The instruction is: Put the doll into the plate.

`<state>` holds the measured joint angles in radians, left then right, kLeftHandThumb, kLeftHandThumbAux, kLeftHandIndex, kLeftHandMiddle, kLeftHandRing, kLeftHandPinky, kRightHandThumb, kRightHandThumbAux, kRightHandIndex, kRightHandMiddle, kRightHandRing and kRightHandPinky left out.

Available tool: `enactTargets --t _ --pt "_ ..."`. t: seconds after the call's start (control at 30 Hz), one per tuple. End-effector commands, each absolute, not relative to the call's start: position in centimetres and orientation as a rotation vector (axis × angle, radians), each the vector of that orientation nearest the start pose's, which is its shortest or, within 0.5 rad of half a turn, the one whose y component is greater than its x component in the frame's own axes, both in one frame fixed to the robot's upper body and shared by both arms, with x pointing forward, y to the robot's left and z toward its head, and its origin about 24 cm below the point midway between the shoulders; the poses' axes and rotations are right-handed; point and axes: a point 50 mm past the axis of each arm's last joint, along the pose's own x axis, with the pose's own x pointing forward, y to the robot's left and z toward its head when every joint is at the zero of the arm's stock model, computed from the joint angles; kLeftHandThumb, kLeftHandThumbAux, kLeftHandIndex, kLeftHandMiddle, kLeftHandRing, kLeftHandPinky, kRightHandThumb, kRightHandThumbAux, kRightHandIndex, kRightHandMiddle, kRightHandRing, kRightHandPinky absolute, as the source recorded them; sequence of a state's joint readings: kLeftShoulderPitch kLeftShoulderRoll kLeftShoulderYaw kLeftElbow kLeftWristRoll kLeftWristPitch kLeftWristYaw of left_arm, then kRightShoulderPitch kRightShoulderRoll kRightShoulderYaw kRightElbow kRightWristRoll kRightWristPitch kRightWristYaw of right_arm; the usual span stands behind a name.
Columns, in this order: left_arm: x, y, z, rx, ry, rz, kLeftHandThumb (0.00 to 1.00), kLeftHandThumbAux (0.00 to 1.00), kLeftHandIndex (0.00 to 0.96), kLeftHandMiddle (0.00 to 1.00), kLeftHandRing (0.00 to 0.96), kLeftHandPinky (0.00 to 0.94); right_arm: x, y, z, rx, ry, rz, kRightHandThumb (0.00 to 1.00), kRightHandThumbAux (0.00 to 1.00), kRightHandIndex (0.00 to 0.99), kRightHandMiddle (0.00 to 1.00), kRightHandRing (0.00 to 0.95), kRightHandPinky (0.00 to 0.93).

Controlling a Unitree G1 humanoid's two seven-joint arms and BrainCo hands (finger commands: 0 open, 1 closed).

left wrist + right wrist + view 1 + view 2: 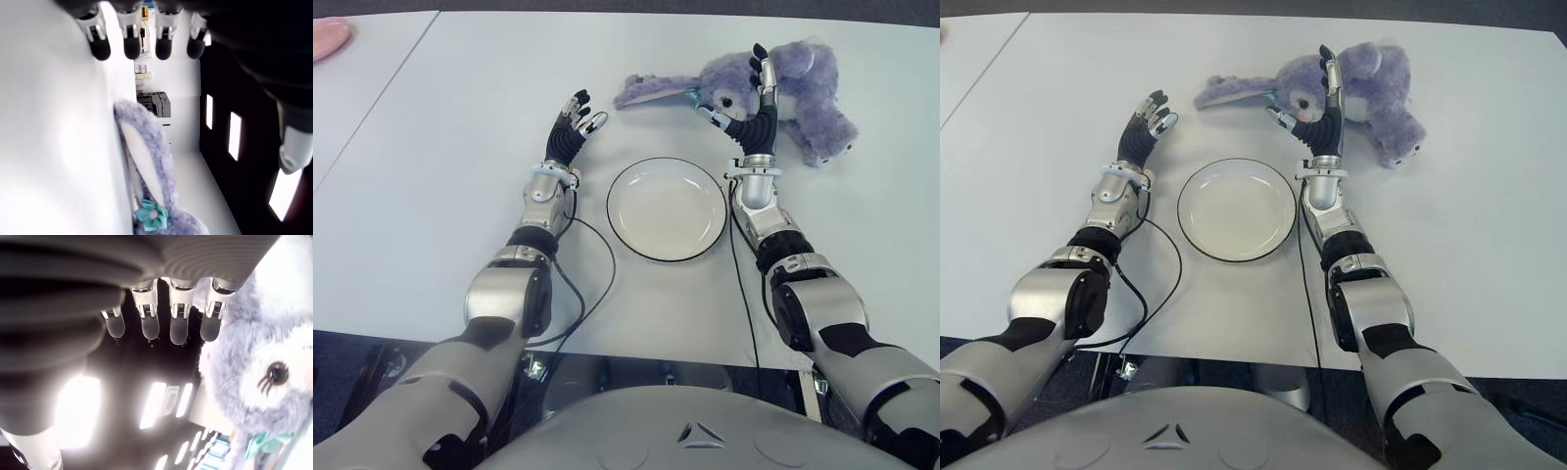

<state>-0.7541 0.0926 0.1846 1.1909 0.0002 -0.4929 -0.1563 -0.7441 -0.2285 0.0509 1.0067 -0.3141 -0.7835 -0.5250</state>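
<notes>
A purple plush rabbit doll [798,83] with long ears and a teal flower lies on the white table [460,147], behind and to the right of a round white plate [667,209] with a dark rim. My right hand [749,98] stands upright just in front of the doll's face, fingers spread and holding nothing; its wrist view shows the doll's face [264,367] close beside the fingertips [178,333]. My left hand [576,119] is open to the left of the plate, with the doll's ear [142,161] seen ahead of it.
A pink object [328,39] shows at the table's far left corner. A black cable [592,284] runs over the table beside my left forearm. A seam [382,88] splits the table on the left.
</notes>
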Motion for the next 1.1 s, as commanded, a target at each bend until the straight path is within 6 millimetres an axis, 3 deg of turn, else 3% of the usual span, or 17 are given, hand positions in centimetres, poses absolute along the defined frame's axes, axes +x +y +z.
enactTargets --t 0.03,0.53,0.9,1.1 --pt "27.7 15.2 -7.7 -0.049 0.526 -0.093 0.0 0.536 0.0 0.064 0.018 0.0 36.3 -17.0 13.2 -0.44 -0.64 -0.222 0.058 0.744 0.039 0.071 0.068 0.086" --pt "27.7 15.2 -7.7 -0.039 0.528 -0.091 0.0 0.527 0.0 0.067 0.02 0.0 37.2 -18.1 15.7 -0.555 -0.696 -0.26 0.024 0.738 0.059 0.077 0.072 0.079" --pt "27.7 15.3 -7.7 -0.038 0.529 -0.094 0.0 0.536 0.0 0.069 0.021 0.0 37.3 -18.4 16.2 -0.629 -0.721 -0.267 0.0 0.653 0.078 0.09 0.073 0.058" --pt "27.7 15.2 -7.7 -0.031 0.526 -0.096 0.0 0.53 0.0 0.07 0.025 0.0 37.5 -18.5 17.6 -0.667 -0.763 -0.268 0.0 0.591 0.088 0.099 0.077 0.057"
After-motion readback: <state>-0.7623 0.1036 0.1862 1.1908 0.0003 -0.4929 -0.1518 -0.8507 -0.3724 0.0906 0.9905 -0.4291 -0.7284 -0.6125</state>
